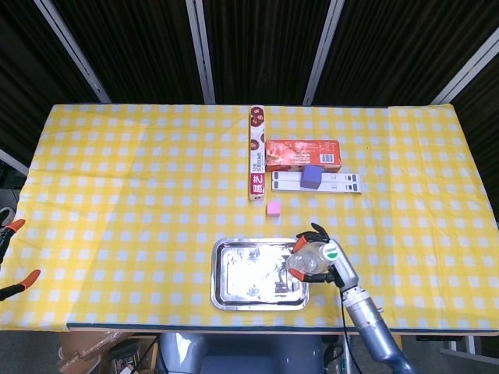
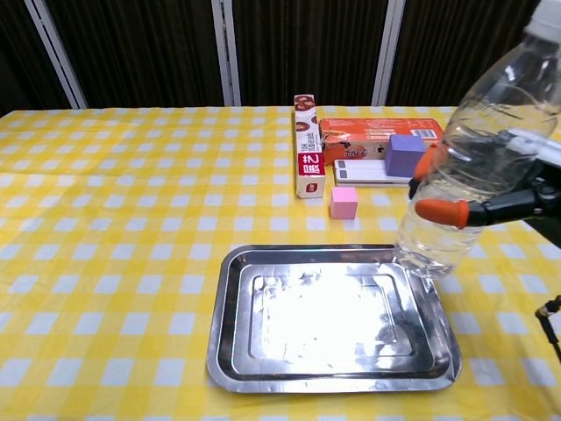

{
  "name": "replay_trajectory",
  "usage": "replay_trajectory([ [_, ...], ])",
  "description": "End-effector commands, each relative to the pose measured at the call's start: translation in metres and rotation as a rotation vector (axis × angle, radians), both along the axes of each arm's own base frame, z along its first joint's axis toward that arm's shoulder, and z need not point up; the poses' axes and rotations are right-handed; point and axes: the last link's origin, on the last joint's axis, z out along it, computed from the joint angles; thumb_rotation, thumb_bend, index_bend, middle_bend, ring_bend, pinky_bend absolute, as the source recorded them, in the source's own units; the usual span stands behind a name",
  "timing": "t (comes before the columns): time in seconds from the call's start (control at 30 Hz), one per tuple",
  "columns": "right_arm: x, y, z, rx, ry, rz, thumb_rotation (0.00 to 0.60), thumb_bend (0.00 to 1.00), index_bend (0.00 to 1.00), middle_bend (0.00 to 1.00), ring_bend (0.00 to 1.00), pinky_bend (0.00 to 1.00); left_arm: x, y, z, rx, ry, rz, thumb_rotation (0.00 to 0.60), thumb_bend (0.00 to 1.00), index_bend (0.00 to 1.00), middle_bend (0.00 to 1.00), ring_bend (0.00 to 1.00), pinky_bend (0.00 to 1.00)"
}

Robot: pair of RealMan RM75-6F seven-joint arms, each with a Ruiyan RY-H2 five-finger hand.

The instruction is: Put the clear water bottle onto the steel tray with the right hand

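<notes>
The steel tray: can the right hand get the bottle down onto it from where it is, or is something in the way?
Probably yes. The right hand holds the clear water bottle above the right edge of the steel tray, whose bare middle has nothing lying on it. The pink cube sits behind the tray, off that path.

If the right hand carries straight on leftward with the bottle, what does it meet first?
Nothing, probably. The right hand holds the bottle above the tray's right rim, and the way over the tray looks free, though height is hard to judge.

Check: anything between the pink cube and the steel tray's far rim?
Nothing: bare yellow checked cloth between pink cube and steel tray, clearest in chest view.
</notes>
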Motion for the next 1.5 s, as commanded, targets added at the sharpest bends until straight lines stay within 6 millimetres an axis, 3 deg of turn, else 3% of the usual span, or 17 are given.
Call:
replay_trajectory([
  [0.03,0.019,-0.002,-0.011,0.013,-0.005,0.013,0.600,0.71,0.80,0.61,0.27,0.00,0.000,0.000,0.001,0.000,-0.003,0.001,0.600,0.21,0.14,0.00,0.00,0.00],
  [0.27,0.036,-0.009,-0.003,-0.017,-0.006,0.032,0.600,0.71,0.80,0.61,0.27,0.00,-0.002,0.001,0.002,0.001,-0.009,0.008,0.600,0.21,0.14,0.00,0.00,0.00],
  [0.33,0.045,-0.013,0.008,-0.036,-0.007,0.048,0.600,0.71,0.80,0.61,0.27,0.00,-0.002,0.001,0.002,0.002,-0.009,0.007,0.600,0.21,0.14,0.00,0.00,0.00],
  [0.6,0.101,-0.024,0.083,-0.222,0.079,0.147,0.600,0.71,0.80,0.61,0.27,0.00,-0.003,0.001,0.003,0.006,-0.013,0.014,0.600,0.21,0.14,0.00,0.00,0.00],
  [0.8,0.124,-0.019,0.108,-0.244,0.139,0.163,0.600,0.71,0.80,0.61,0.27,0.00,-0.002,0.000,0.003,0.008,-0.013,0.012,0.600,0.21,0.14,0.00,0.00,0.00],
  [0.93,0.123,-0.015,0.101,-0.180,0.166,0.139,0.600,0.71,0.80,0.61,0.27,0.00,-0.002,-0.001,0.003,0.009,-0.012,0.011,0.600,0.21,0.14,0.00,0.00,0.00],
  [1.03,0.110,-0.011,0.084,-0.122,0.187,0.112,0.600,0.71,0.80,0.61,0.27,0.00,-0.002,-0.001,0.004,0.011,-0.014,0.011,0.600,0.21,0.14,0.00,0.00,0.00],
  [1.37,0.057,0.006,0.004,0.106,0.099,0.012,0.600,0.72,0.80,0.61,0.27,0.00,-0.002,-0.002,0.005,0.016,-0.017,0.010,0.600,0.21,0.14,0.00,0.00,0.00],
  [1.5,0.051,0.005,0.000,0.098,0.077,0.020,0.600,0.72,0.80,0.61,0.27,0.00,-0.003,-0.002,0.005,0.014,-0.016,0.011,0.600,0.21,0.14,0.00,0.00,0.00],
])
